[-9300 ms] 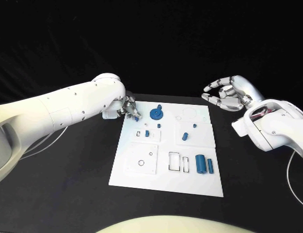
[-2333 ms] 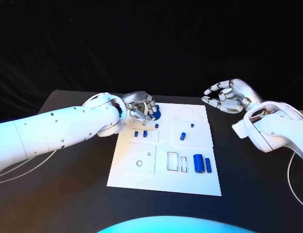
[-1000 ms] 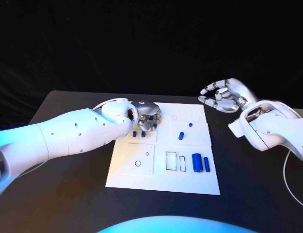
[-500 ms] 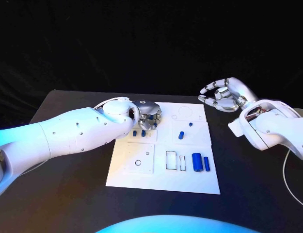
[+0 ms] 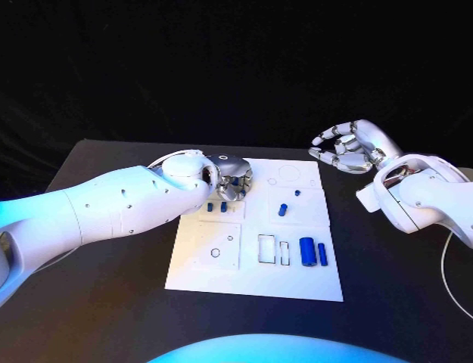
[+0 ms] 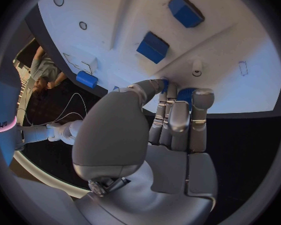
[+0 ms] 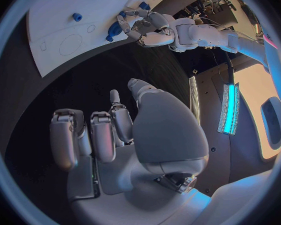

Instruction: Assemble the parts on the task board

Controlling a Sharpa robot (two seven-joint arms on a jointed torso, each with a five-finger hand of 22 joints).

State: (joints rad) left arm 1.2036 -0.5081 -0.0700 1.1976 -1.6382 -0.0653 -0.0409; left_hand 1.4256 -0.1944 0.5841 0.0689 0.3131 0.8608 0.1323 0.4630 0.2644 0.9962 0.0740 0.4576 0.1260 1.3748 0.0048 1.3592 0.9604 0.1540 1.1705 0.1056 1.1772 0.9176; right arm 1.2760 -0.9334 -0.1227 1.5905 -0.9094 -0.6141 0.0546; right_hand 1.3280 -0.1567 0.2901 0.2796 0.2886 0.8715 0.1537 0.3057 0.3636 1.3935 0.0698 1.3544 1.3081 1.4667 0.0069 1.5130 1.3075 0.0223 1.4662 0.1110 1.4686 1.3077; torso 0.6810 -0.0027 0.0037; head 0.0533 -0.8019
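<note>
Left hand (image 5: 231,180) down on the board (image 5: 253,280), upper left of its white face in the head view. Fingers (image 6: 175,116) still closing around a blue part (image 6: 185,93); only a sliver of blue shows between them in the left wrist view. Not yet held, and I can't tell whether it's already seated.

Right hand (image 5: 349,148) hovers off the board's upper right corner, over black table (image 5: 105,302). Fingers curled loosely inward, nothing in them.

Other parts: two blocks (image 5: 216,206) just below my left hand, a peg (image 5: 283,210) mid-board, a cylinder (image 5: 307,250) and a slimmer bar (image 5: 322,253) side by side at lower right.

Handling, my guess: small rigid plastic, light, smooth, likely to slip or twist under metal fingertips. Best pinched across opposite flat or round sides, kept square to its seat.

Hard to read: my own left hand covers that part and whatever recess lies beneath it. Its shape is unclear. Outlines on the board's lower left are faint.
</note>
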